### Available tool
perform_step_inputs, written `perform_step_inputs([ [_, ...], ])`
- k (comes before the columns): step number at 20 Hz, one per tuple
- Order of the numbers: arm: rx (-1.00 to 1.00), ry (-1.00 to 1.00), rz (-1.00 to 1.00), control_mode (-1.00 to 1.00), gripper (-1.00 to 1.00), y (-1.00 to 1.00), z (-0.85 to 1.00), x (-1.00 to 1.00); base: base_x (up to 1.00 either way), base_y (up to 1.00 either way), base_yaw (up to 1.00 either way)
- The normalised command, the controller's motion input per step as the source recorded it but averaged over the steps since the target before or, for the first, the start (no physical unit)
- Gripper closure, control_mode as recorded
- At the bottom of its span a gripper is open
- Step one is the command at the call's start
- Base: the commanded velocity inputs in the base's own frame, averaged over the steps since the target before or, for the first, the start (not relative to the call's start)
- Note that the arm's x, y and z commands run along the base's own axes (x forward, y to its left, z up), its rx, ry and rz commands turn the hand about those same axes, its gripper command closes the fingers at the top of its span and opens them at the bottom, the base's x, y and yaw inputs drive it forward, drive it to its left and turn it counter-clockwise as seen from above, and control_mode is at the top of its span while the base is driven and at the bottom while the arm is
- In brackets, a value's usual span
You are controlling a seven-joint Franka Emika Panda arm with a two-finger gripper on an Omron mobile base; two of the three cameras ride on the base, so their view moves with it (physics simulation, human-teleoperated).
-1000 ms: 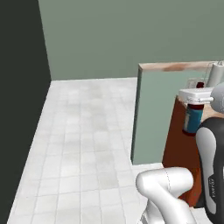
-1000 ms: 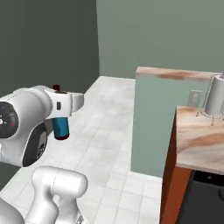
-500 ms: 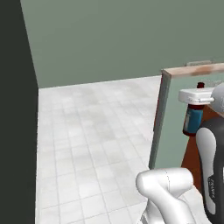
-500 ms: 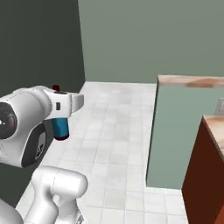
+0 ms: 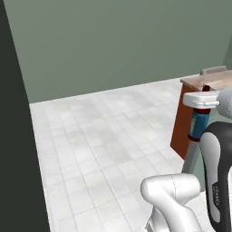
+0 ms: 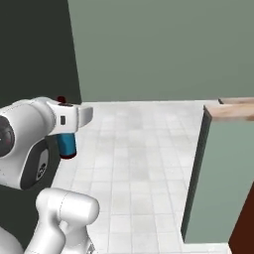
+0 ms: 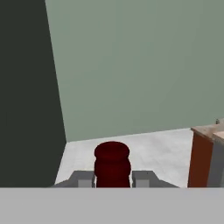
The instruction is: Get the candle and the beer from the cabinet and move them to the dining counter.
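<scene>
The robot is holding the beer [image 5: 199, 126] in the air, in front of its white arm. In the left base view the bottle is hanging under the white hand, with its blue label showing and the dark red cap just above the hand. In the right base view the beer [image 6: 66, 145] is showing as a blue label below the hand, and a small piece of the red cap is sticking out on top.

In the hand view the fingers [image 7: 113, 179] are standing close on both sides of the dark red bottle top [image 7: 112, 164], one finger touching each side of the neck, so they are closed around the beer and gripping it.

The bottle is high above the white tiled floor [image 5: 104, 149] and is not resting on anything. Behind it, a grey-green wall [image 6: 163, 49] is running across the room, and a dark wall [image 5: 18, 136] is standing on the left.

On the right side, one end of the table [image 5: 213, 83] with the beige marbled top and red-brown base is coming into view. It is near the bottle but apart from it. In the right base view its marbled top [image 6: 230, 110] is lying over a grey-green side panel [image 6: 218, 183].
</scene>
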Motion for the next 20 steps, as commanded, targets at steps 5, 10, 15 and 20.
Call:
perform_step_inputs([
  [5, 0.00, 0.00, 0.00, 1.00, 1.00, 0.00, 0.00, 0.00, 1.00, 0.16, -0.20],
  [10, 0.00, 0.00, 0.00, 1.00, 1.00, 0.00, 0.00, 0.00, 1.00, 0.14, -0.24],
  [15, 0.00, 0.00, 0.00, 1.00, 1.00, 0.00, 0.00, 0.00, 1.00, 0.27, -0.24],
  [20, 0.00, 0.00, 0.00, 1.00, 1.00, 0.00, 0.00, 0.00, 1.00, 0.32, -0.26],
])
